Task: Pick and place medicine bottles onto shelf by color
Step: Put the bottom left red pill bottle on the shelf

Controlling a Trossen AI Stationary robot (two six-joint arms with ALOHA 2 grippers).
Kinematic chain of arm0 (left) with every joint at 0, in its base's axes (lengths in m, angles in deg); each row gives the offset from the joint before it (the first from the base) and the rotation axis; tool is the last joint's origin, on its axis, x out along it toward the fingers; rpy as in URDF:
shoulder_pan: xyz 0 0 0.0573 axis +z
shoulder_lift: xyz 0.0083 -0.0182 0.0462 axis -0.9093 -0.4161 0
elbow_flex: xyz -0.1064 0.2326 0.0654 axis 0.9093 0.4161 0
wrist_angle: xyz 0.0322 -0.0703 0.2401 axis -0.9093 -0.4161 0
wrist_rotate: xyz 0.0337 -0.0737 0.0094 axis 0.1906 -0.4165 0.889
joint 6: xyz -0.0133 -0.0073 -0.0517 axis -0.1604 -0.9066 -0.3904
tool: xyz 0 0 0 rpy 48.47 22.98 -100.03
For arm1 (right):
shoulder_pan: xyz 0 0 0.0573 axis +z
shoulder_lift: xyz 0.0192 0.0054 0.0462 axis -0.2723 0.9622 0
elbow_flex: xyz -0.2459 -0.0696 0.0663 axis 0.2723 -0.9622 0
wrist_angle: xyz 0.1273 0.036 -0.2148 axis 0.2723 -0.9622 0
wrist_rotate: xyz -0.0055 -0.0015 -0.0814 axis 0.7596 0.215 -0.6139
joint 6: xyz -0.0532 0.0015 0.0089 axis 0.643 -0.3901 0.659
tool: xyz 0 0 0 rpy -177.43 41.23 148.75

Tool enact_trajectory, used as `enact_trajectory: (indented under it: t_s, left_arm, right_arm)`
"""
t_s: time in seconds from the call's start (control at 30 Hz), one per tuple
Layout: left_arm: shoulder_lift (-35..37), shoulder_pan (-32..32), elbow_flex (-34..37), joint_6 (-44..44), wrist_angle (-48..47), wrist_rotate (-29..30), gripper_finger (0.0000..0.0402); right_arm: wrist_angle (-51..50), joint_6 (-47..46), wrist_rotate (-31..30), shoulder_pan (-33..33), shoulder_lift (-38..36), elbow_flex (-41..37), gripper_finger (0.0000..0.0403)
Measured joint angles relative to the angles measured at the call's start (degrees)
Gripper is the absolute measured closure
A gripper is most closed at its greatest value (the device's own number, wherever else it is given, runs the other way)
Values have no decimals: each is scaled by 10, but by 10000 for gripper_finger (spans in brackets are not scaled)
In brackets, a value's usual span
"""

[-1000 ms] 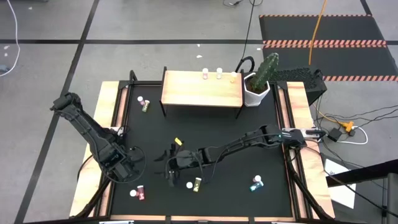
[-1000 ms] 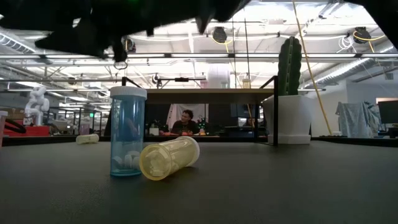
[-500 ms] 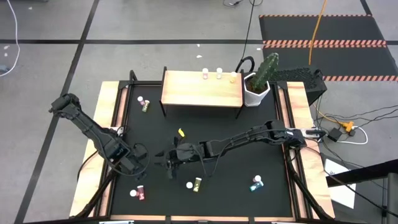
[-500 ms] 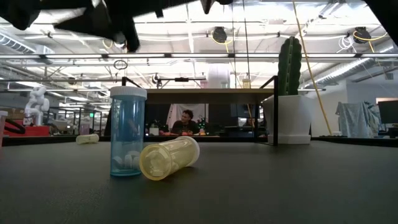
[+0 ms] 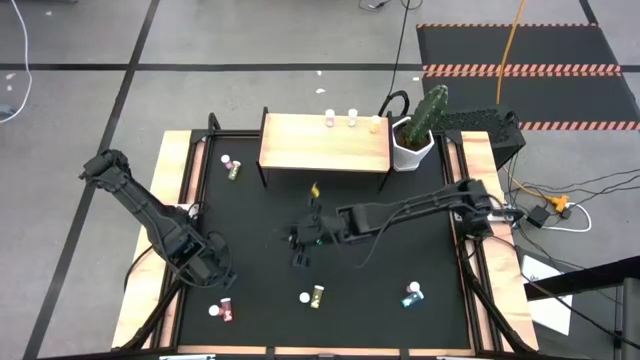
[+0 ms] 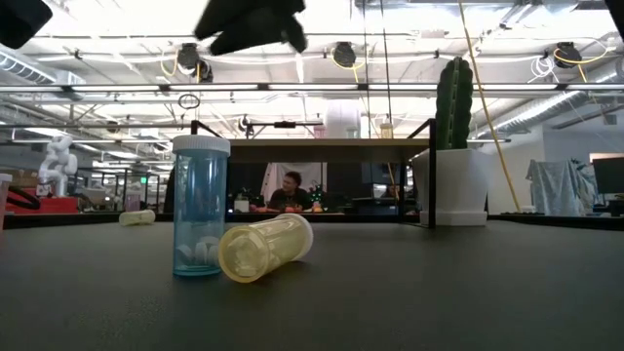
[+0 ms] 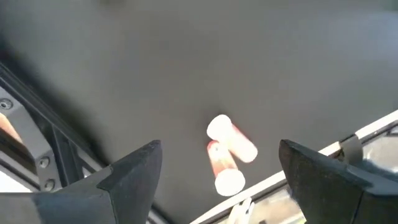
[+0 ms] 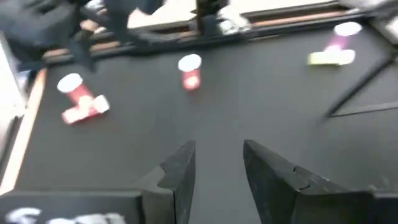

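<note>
A pick is judged in hand. The right hand (image 8: 217,149), over the desk's middle, is held part-open and empty. The left hand (image 5: 207,268), wide open and empty, hangs above two pink, white-capped medicine bottles (image 7: 239,144) near the desk's front left corner. Next, a descent onto one is called for, then carriage to the light-wood shelf (image 5: 325,142).

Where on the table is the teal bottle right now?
In the high view the teal bottle sits on the black mat near the front right corner, right of the yellow bottle and well away from the shelf.

Shelf (image 5: 325,142) at counter's (image 5: 420,240) far edge, three bottles (image 5: 352,121) along its back; cactus pot (image 5: 414,142) beside it, right; more bottles (image 5: 316,295) scattered near front.
</note>
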Motion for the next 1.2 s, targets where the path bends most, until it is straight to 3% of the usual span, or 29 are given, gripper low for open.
enact_trajectory:
  t_s: [0.27, 0.47, 0.6, 0.7, 0.8, 0.93, 1.1, 1.2]
  left_arm:
    - [2, 0, -11, -32, -14, 24, 80]
    - [2, 8, -100, 2, -142, 94, 80]
    - [3, 14, -147, 31, -155, 216, 80]
    - [2, 14, -148, 61, -85, 342, 80]
    - [-8, 15, -142, 145, -9, 403, 89]
    - [-29, 21, -141, 175, 3, 359, 130]
    - [-50, 23, -141, 55, -20, 216, 178]
    - [-69, 13, -141, 39, -17, 166, 190]
  right_arm:
    - [18, -46, 39, -8, -78, -89, 275]
    - [70, -97, 45, 12, -154, -193, 275]
    - [137, -133, 45, 28, -206, -270, 275]
    - [183, -161, 33, 41, -240, -323, 275]
    - [217, -192, 7, 59, -265, -368, 275]
    - [256, -236, -4, 72, -289, -417, 275]
    - [278, -265, -4, 87, -295, -439, 275]
    - [280, -266, -5, 93, -295, -440, 275]
